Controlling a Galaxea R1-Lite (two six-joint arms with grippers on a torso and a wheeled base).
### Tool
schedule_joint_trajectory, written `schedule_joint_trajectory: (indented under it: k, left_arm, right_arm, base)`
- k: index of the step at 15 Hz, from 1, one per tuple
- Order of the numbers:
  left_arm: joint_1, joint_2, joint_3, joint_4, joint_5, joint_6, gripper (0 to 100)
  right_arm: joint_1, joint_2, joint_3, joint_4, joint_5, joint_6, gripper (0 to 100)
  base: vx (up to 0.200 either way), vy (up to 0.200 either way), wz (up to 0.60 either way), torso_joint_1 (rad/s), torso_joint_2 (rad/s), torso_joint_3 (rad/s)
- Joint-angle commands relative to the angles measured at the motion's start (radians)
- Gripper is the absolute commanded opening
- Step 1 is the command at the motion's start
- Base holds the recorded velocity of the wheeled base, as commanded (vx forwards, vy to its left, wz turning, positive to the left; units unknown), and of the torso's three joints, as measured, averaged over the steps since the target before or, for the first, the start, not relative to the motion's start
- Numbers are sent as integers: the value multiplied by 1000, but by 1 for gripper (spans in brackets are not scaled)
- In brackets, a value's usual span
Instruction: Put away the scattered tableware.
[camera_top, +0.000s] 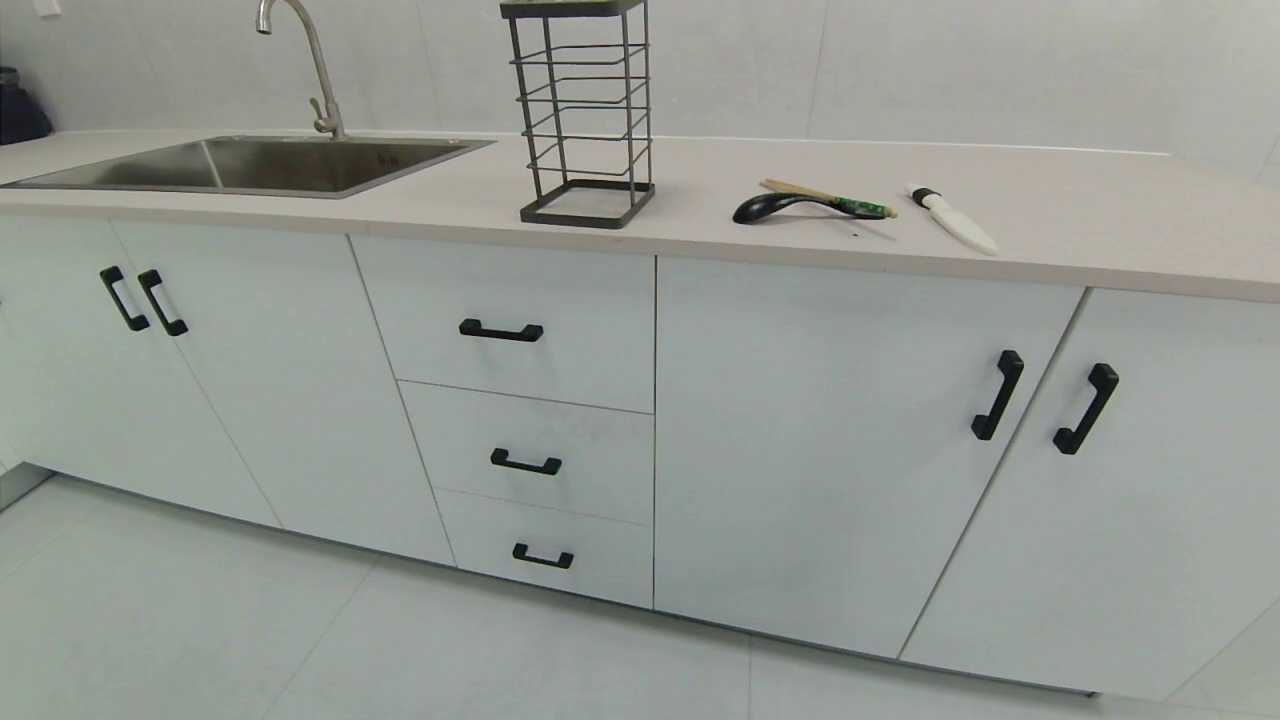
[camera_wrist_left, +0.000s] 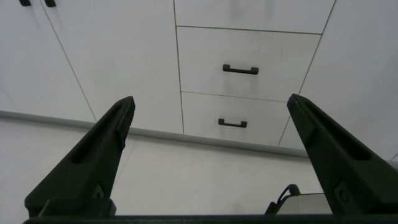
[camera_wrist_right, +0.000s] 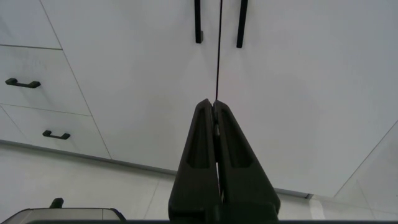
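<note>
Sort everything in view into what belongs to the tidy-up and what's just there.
Belongs to the job:
black spoon
chopsticks
white knife
wire rack, likely where they go

Just there:
sink
faucet
drawers
cupboard doors

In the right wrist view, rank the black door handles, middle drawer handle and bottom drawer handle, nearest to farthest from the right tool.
1. Pair of black vertical door handles, ahead of the shut right tool, flanking the door seam.
2-3. Black middle drawer handle and black bottom drawer handle, toward the robot's left: too close to call.
</note>
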Motion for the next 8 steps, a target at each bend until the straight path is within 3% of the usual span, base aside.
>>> schedule_joint_trajectory:
  k: [1,4,5,6,7,8]
  left_arm:
    - [0,0,0,-1,-1,-7,100]
    - [0,0,0,-6,-1,13,100]
    - [0,0,-6,-20,-1,52,100]
    - [5,8,-43,-52,-1,56,100]
    - [17,117,-245,-104,0,52,100]
    - [8,144,-285,-101,-7,56,100]
  right_arm:
    - [2,0,0,0,1,0,0]
    - [0,2,0,0,1,0,0]
    - [2,2,0,0,1,0,0]
    - [2,2,0,0,1,0,0]
    - [0,2,0,0,1,0,0]
    - [0,2,0,0,1,0,0]
  base:
    - [0,0,0,0,0,0]
    - [0,0,0,0,0,0]
    - [0,0,0,0,0,0]
    - [0,0,0,0,0,0]
    - [0,0,0,0,0,0]
    - [0,0,0,0,0,0]
